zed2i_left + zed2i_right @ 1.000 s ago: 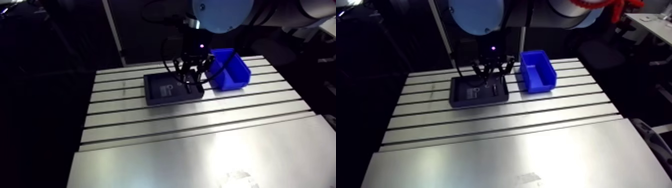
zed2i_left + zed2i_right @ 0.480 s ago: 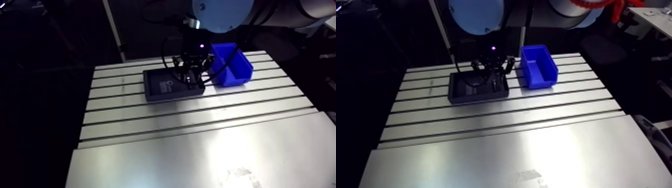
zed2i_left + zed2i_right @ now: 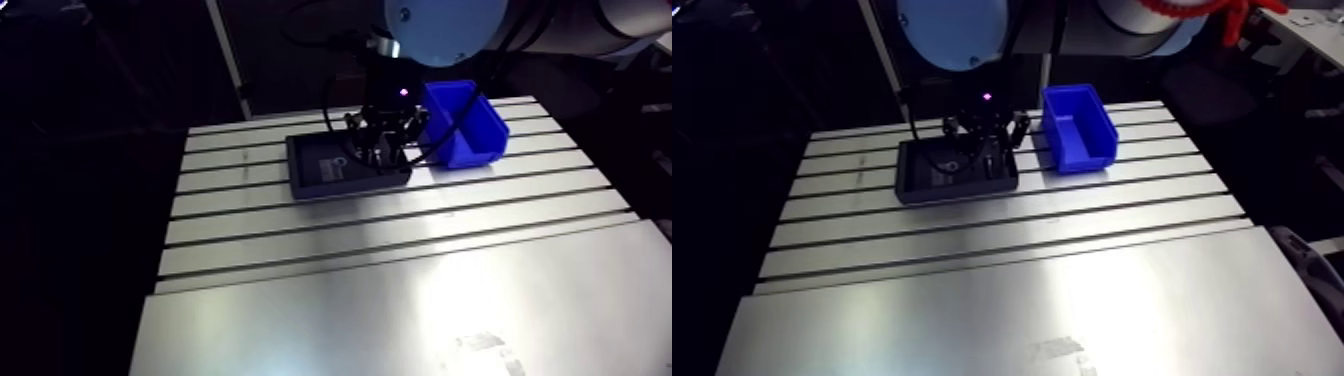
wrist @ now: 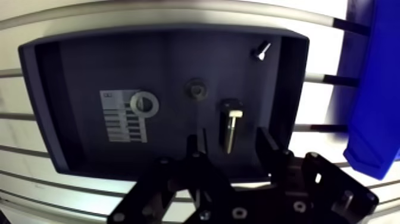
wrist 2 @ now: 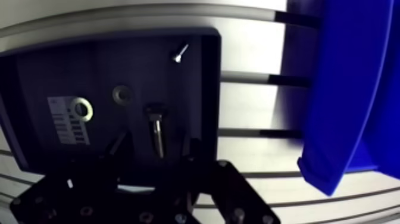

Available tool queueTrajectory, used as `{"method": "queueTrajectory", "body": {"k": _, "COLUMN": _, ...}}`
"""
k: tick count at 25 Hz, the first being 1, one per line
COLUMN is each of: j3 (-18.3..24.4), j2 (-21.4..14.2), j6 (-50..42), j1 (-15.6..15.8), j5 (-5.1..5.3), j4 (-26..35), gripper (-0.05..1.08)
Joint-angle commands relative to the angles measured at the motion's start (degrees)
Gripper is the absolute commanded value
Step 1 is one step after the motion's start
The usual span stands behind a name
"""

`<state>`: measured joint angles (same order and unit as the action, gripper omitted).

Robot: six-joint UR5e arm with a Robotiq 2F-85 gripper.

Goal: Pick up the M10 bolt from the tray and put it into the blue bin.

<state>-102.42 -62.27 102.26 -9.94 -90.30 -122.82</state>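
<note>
The M10 bolt [image 4: 231, 124] lies flat in the dark tray [image 4: 71, 71], with its head pointing away from the gripper. My gripper [image 4: 230, 144] hangs over the tray's side nearest the bin and is open. One finger [image 4: 191, 146] stands on each side of the bolt's shank, and neither touches it. The blue bin [image 4: 369, 89] stands beside the tray, with bare table between them. In the arm view the gripper [image 3: 380, 150] sits low over the tray [image 3: 320, 175], and the bin [image 3: 462, 125] is to its right.
The tray also holds a flat washer [image 4: 144, 104] on a white label, a dark nut [image 4: 196, 89] and a small screw [image 4: 260, 50] near its far corner. The slotted aluminium table [image 3: 400, 260] stretches wide in front of the tray.
The arm view has shifted a little. The gripper stays over the same part of the tray with its fingers apart. Nothing has been taken hold of.
</note>
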Motion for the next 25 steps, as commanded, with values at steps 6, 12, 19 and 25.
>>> {"method": "queueTrajectory", "body": {"k": 6, "j3": 0.07, "j2": 0.36, "j6": 0.0, "j1": 0.01, "j5": 0.0, "j4": -0.11, "gripper": 0.5}}
{"method": "queueTrajectory", "body": {"k": 12, "j3": 0.34, "j2": 0.36, "j6": 0.0, "j1": 0.01, "j5": 0.0, "j4": -0.19, "gripper": 0.54}}
{"method": "queueTrajectory", "body": {"k": 19, "j3": 0.07, "j2": 0.45, "j6": 0.0, "j1": 0.01, "j5": 0.0, "j4": -0.11, "gripper": 0.55}}
{"method": "queueTrajectory", "body": {"k": 25, "j3": 0.16, "j2": 0.45, "j6": 0.09, "j1": 0.01, "j5": 0.0, "j4": -0.11, "gripper": 0.57}}
